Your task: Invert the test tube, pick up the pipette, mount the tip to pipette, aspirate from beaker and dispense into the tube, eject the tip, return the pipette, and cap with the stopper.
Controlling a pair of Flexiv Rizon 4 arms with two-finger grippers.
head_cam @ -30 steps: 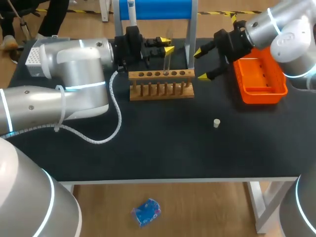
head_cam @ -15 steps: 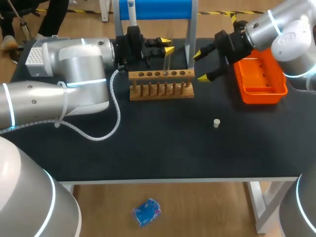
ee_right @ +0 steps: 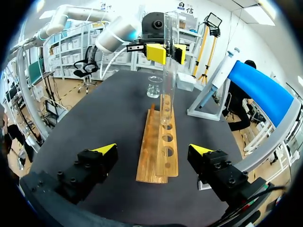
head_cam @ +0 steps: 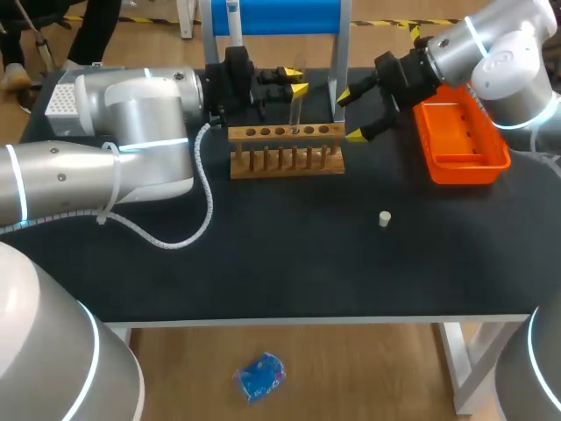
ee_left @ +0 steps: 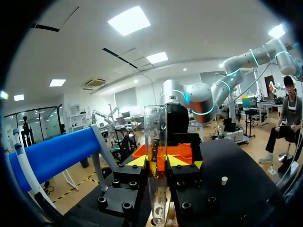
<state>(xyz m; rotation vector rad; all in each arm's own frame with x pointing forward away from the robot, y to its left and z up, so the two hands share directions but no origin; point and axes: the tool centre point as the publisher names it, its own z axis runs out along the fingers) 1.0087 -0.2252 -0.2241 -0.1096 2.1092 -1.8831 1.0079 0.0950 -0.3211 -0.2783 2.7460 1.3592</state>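
Note:
A clear test tube stands upright in a hole of the wooden rack, mouth up. My left gripper is shut on the tube's upper part; in the left wrist view the tube sits between both yellow tips of the left gripper. My right gripper hangs open just off the rack's right end, facing along the rack, nothing between its fingers. From there the tube and the beaker lie beyond the right gripper. The pipette leans on the blue stand. The white stopper lies on the table.
An orange tray sits at the right, close behind my right arm. The blue stand's legs stand right behind the rack. My left arm's bulk covers the table's left side. Black tabletop lies bare in front of the rack.
My right gripper has shifted a little left, closer to the rack's right end. The left gripper and the tube have moved down a little.

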